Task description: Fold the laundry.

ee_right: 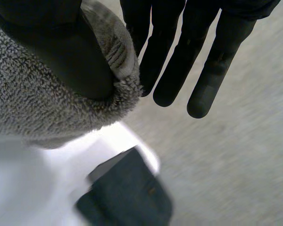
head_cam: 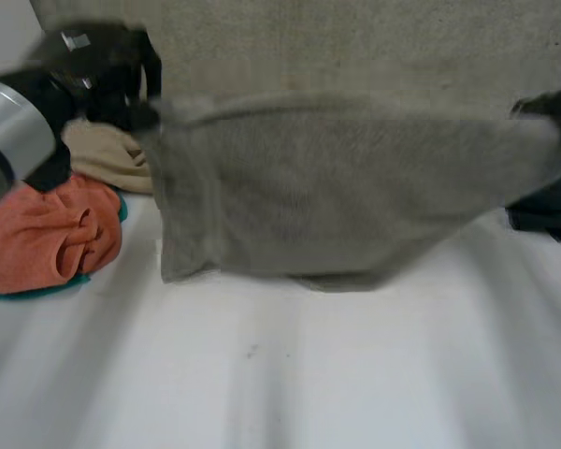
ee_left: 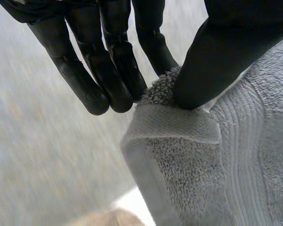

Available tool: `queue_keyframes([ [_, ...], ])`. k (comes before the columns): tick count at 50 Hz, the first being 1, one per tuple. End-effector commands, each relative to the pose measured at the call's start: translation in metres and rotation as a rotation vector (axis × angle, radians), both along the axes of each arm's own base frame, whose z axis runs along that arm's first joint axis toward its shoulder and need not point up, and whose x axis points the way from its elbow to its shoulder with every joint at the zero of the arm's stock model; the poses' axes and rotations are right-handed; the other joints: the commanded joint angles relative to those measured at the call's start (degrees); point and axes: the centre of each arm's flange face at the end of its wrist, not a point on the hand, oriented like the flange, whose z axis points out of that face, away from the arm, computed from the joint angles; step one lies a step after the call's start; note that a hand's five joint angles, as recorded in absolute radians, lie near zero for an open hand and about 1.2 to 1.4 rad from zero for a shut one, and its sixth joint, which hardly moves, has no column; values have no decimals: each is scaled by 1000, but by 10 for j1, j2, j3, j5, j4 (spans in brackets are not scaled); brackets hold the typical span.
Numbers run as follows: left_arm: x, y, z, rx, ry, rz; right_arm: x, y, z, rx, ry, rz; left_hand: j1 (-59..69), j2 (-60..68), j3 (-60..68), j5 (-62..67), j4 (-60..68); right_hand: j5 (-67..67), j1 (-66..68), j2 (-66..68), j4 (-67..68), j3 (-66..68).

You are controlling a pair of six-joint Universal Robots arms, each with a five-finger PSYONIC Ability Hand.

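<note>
A grey towel (head_cam: 327, 187) hangs stretched between my two hands, its lower edge resting on the white table (head_cam: 290, 374). My left hand (head_cam: 103, 65) holds the towel's upper left corner. In the left wrist view the left hand (ee_left: 108, 70) pinches that corner of the towel (ee_left: 203, 169) between thumb and fingers. My right hand (head_cam: 547, 105) holds the upper right corner at the far right. In the right wrist view the thumb of the right hand (ee_right: 179, 61) presses the towel's edge (ee_right: 28, 103) against the fingers.
An orange cloth (head_cam: 47, 234) and a beige cloth (head_cam: 107, 154) lie at the left, over something teal (head_cam: 19, 292). A dark garment (head_cam: 552, 210) (ee_right: 127, 197) lies at the right. A grey surface shows behind the table.
</note>
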Motion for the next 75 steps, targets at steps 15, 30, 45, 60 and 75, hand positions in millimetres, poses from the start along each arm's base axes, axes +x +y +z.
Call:
queue_keyframes([
  [15,-42,-126,38,-427,233,57,32,-106,-3,-526,-517,-125,146,114,121,135,114,133,153,123,113,118],
  [30,-36,-90,-50,-231,213,-11,28,-75,-64,-228,-461,-66,146,114,121,135,114,133,153,123,113,118],
  [45,-11,-55,-206,34,-44,-8,7,-54,-220,341,-308,-136,146,114,121,135,114,29,49,19,9,14],
  [60,-4,-39,-178,51,-11,-27,-6,-56,-167,242,-72,41,146,114,121,135,114,-488,-468,-498,-508,-503],
  [75,3,-44,-176,70,12,-5,5,-63,-163,128,211,496,146,114,121,135,114,-469,-449,-479,-489,-485],
])
